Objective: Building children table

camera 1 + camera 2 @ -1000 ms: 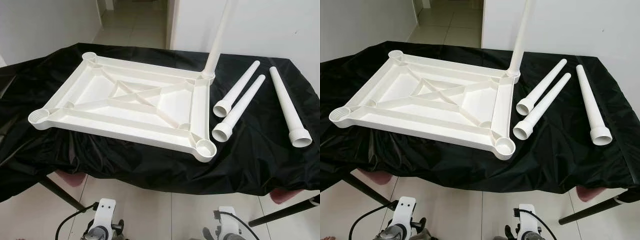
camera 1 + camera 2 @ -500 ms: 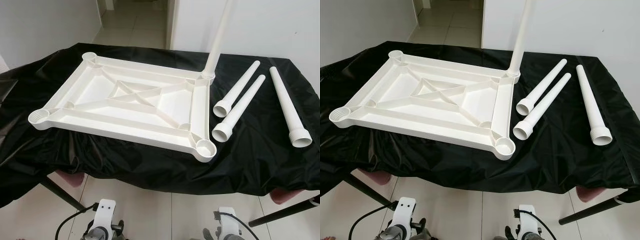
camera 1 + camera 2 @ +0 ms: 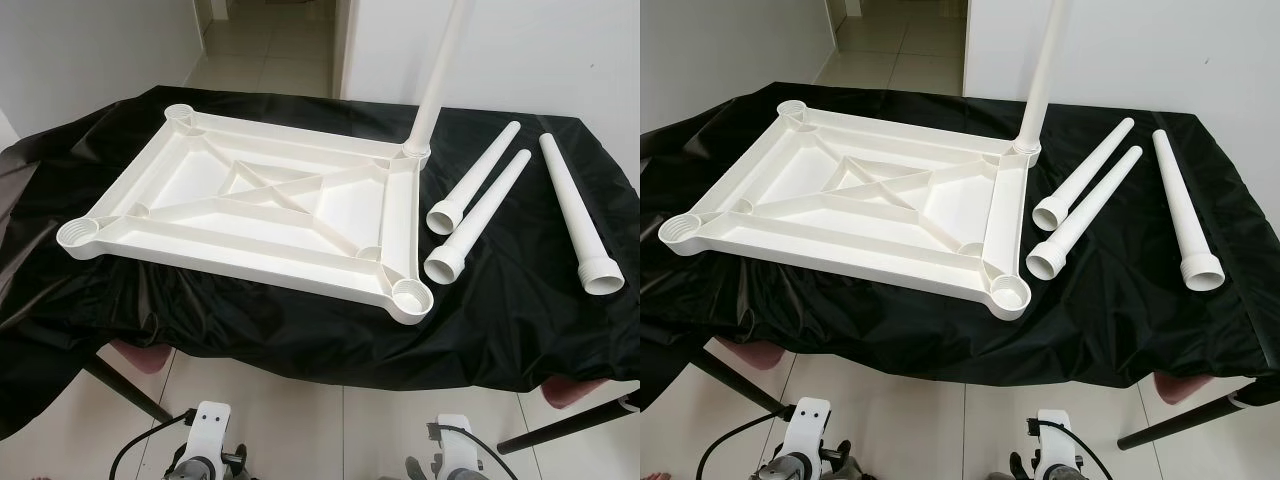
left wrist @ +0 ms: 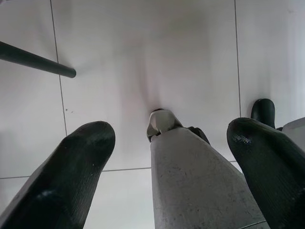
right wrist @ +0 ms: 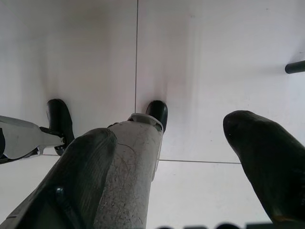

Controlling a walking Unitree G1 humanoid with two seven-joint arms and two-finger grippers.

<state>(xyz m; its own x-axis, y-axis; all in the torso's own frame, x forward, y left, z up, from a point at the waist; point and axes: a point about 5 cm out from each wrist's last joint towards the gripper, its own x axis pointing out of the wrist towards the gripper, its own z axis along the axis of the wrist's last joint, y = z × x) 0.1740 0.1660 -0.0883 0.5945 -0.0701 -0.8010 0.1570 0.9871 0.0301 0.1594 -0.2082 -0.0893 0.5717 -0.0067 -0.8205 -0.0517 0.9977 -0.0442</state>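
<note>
- Black cloth covers the worktop, with white floor tiles and a doorway beyond.
- An upturned white tabletop lies on it, one leg standing upright in its far right corner socket.
- Three loose legs lie just beside it on the right, wide ends nearest the robot.
- Left gripper and right gripper hang low over the floor, jaws spread, empty.
- Legs look light, stiff and smooth; gripping mid-shaft seems safest against slipping.
</note>
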